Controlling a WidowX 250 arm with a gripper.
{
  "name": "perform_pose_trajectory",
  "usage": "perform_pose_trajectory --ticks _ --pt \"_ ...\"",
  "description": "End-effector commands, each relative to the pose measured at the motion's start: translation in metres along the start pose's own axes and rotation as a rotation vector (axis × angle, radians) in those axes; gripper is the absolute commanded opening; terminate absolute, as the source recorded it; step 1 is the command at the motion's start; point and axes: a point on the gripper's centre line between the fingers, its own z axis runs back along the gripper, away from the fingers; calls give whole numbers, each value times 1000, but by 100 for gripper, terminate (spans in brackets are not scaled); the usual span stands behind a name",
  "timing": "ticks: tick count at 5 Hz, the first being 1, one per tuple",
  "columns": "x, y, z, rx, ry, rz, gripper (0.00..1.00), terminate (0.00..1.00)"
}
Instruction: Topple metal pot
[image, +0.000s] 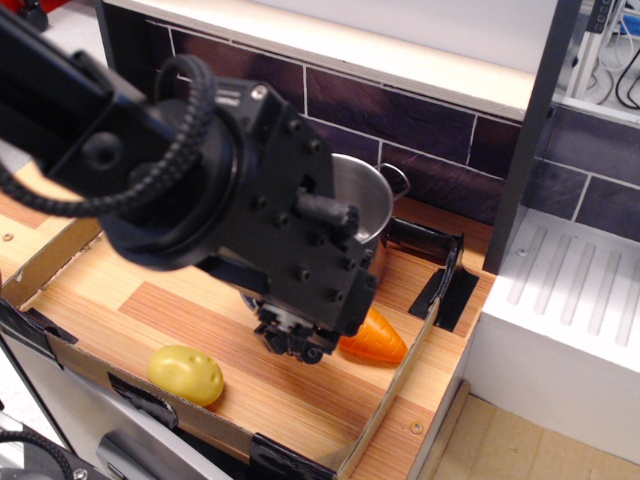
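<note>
We find the black robot arm (200, 190) filling the centre of the view, with its gripper (292, 340) low over the wooden tray surface (180, 310). The fingertips sit just beside the orange toy carrot (378, 338), on its left. The wrist housing covers most of the gripper, so we cannot tell whether the jaws are open or closed.

The metal pot (362, 205) stands upright at the back of the tray, directly behind the arm. Only its right rim, part of the shiny inner wall and one wire loop handle (393, 176) are visible; the rest is hidden by the housing. We cannot tell whether the arm touches the pot.

A yellow toy potato (185, 374) lies near the front edge of the tray, to the left of the gripper and apart from it. The tray has low cardboard walls (400, 390) with black tape at the corners. Dark tiles (430, 120) line the wall behind.

We find no readable labels, brand marks or writing on any item.
</note>
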Motion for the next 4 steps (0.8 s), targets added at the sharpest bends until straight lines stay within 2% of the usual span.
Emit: perform_pose_trajectory --ticks 1,2,3,4 --pt "9 10 -7 54 -43 60 100 0" --pt "15 16 -8 83 -60 101 100 0" --pt "14 20 -9 84 -49 115 0 0" --pt "12 26 -7 83 -29 136 0 0"
